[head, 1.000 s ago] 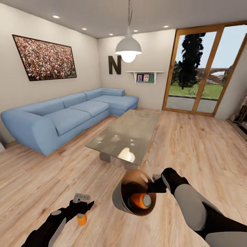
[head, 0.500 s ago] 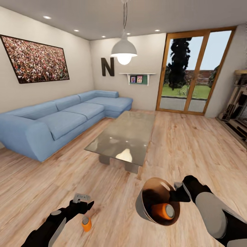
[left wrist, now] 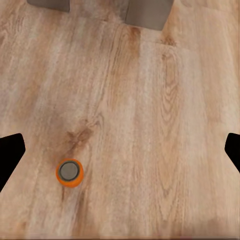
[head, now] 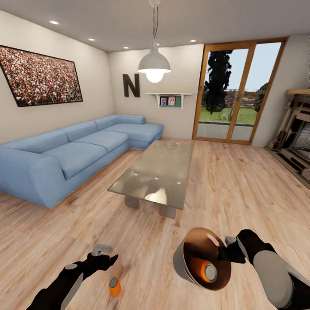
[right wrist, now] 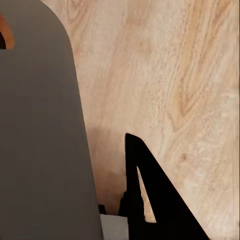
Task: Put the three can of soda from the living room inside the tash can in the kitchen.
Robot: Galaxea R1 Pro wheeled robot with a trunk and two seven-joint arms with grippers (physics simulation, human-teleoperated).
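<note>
Head view: two orange cans — one on floor, one in bin.

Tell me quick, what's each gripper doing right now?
Left gripper: open, empty, above the orange soda can standing on the floor.
Right gripper: shut on the trash can rim, bin tilted, an orange can inside.

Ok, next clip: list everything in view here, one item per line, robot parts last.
soda cans: 2 seen, orange; one upright on the floor, one inside the bin
bin: 1, grey outside, brown inside; tilted, held at its rim
sofa: 1, blue; left wall
table: 1, glass top; mid-room
lamp: 1, white; hanging
letter N: 1, dark; back wall
picture: 1; left wall
glass doors: wood frame; back wall
left gripper: open, above the floor can
right gripper: shut on the bin rim
</note>
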